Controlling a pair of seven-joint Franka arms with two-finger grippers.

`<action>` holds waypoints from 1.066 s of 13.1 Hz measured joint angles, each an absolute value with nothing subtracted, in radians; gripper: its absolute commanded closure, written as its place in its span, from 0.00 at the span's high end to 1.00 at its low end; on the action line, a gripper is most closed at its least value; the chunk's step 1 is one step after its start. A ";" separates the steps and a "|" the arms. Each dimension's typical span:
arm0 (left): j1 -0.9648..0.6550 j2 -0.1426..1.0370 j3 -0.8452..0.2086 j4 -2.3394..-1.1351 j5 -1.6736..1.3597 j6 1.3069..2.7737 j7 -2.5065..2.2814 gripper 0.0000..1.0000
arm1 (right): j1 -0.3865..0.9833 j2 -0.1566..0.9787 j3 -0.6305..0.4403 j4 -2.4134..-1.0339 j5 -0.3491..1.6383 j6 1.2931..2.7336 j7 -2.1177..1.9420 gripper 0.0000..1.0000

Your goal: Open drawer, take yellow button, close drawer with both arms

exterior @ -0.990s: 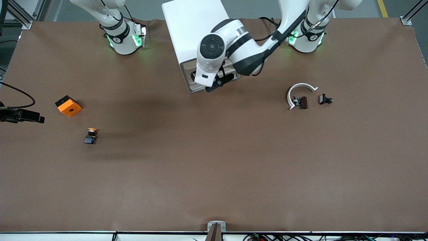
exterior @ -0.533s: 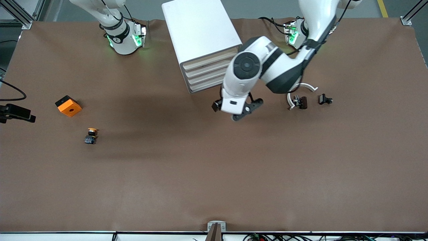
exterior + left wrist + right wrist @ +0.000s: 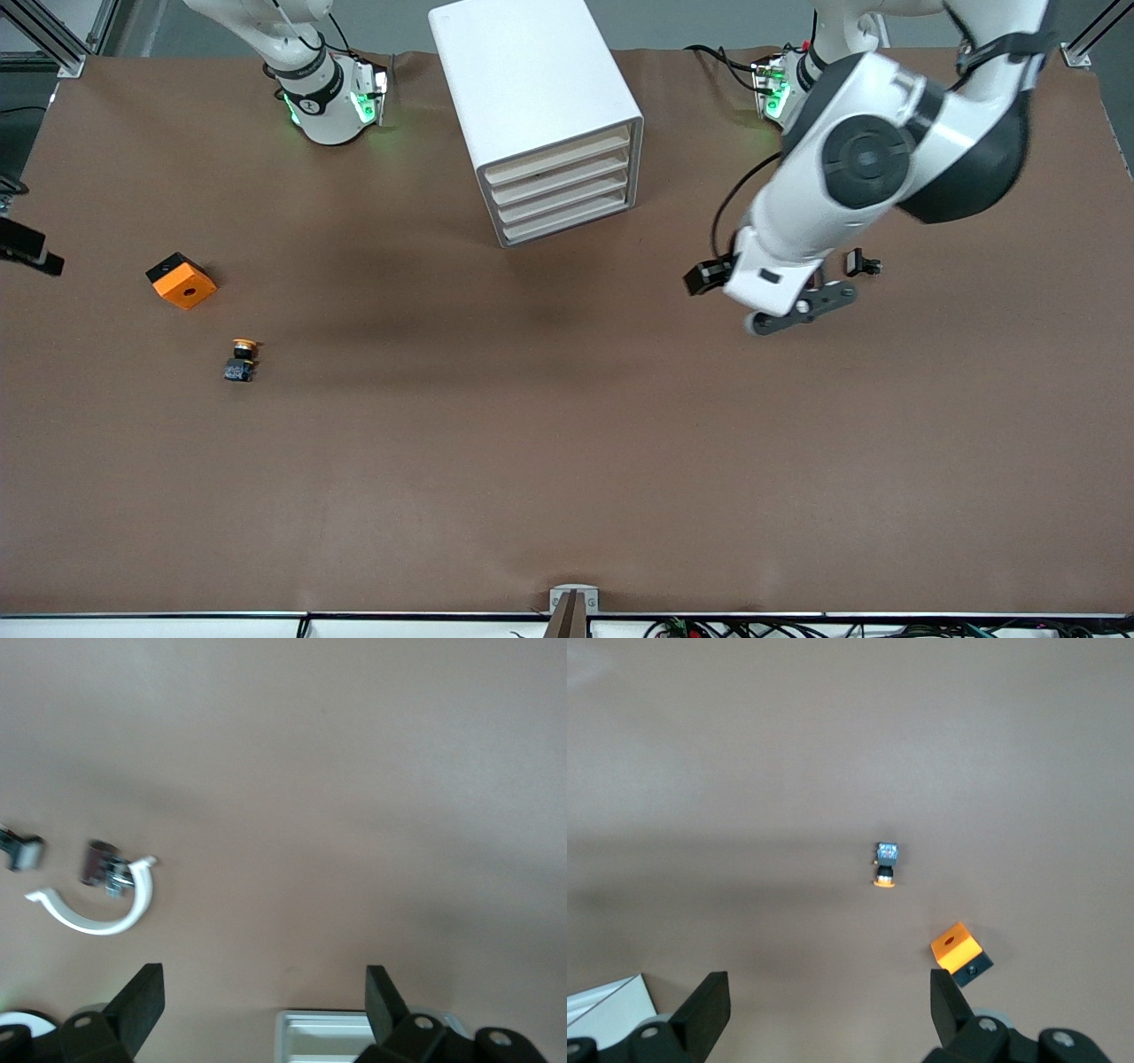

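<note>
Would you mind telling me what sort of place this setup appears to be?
Probably a robotics lab workbench: two white robot arms, left gripper up over a brown-covered table, metal framing at the corners, and a small white cabinet with loose test parts.

You see the cabinet [image 3: 540, 115] at upper centre, the button [image 3: 241, 358] at lower left, just below the block [image 3: 182, 281].

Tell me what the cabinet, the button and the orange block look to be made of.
Cabinet: probably smooth matte white plastic or painted board, evenly lit, with cream slat fronts. Button: glossy orange-yellow cap on a black body, likely plastic; its lower end cannot be made out. Orange block: flat uniform colour and sharp edges suggest plastic, on a black base.
</note>
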State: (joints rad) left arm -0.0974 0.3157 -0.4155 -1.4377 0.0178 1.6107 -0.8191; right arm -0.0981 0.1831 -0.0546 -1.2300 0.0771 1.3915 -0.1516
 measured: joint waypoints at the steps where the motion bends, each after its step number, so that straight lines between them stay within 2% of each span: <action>1: -0.070 0.293 -0.408 -1.438 0.018 1.588 -0.748 1.00 | -0.098 0.148 -0.055 -1.267 0.074 1.390 -0.152 1.00; 7: -0.072 0.139 -0.151 -1.471 0.000 1.454 -0.297 1.00 | -0.078 -0.001 -0.052 -1.466 0.059 1.428 -0.130 1.00; 11: -0.070 0.001 -0.007 -1.609 -0.001 1.452 -0.068 1.00 | -0.066 -0.014 -0.051 -1.484 0.021 1.458 -0.120 1.00; 14: -0.051 -0.074 0.029 -1.721 -0.002 1.514 -0.022 1.00 | -0.066 -0.015 -0.053 -1.484 0.008 1.464 -0.115 1.00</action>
State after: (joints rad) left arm -0.0510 -0.0737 0.0289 -1.7208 -0.0020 1.5140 -0.0223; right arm -0.0657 -0.0151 -0.0527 -1.4843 0.0080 1.4636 -0.1150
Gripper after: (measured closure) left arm 0.000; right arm 0.000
